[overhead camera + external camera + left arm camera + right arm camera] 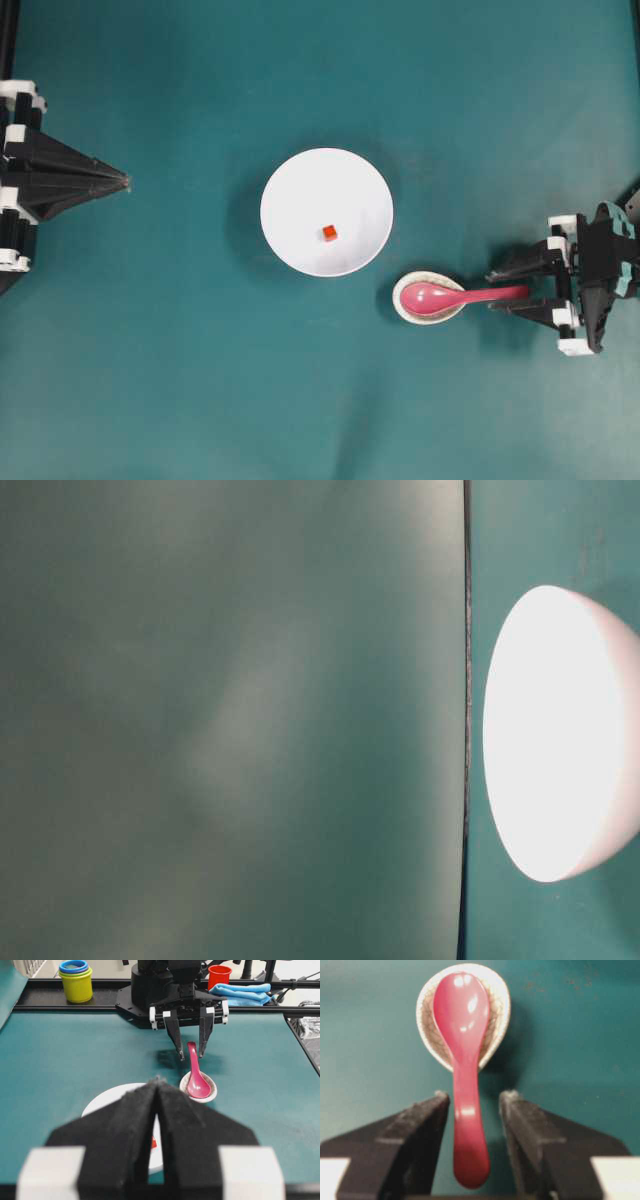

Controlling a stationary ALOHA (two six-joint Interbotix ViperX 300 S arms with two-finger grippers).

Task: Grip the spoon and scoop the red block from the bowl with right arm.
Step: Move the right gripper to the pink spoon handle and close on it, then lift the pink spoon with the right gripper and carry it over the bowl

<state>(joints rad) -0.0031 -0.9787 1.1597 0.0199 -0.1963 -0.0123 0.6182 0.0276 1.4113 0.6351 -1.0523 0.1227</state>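
Note:
The pink spoon [462,295] lies with its scoop in a small speckled dish [404,305] and its handle pointing right. My right gripper [492,292] is open, with one finger on each side of the handle's end. In the right wrist view the spoon [462,1025] shows a gap to both fingers of the right gripper [475,1095]. The red block [329,233] sits inside the white bowl [327,190], left of the dish. My left gripper [127,182] is shut and empty at the far left. From its wrist view I see its shut tips [157,1082] over the bowl [107,1097].
Beyond the table's far edge in the left wrist view stand stacked yellow and blue cups [76,980], a red cup [219,976] and a blue cloth [240,992]. The table-level view shows only the bowl [560,730], very bright, against teal surface.

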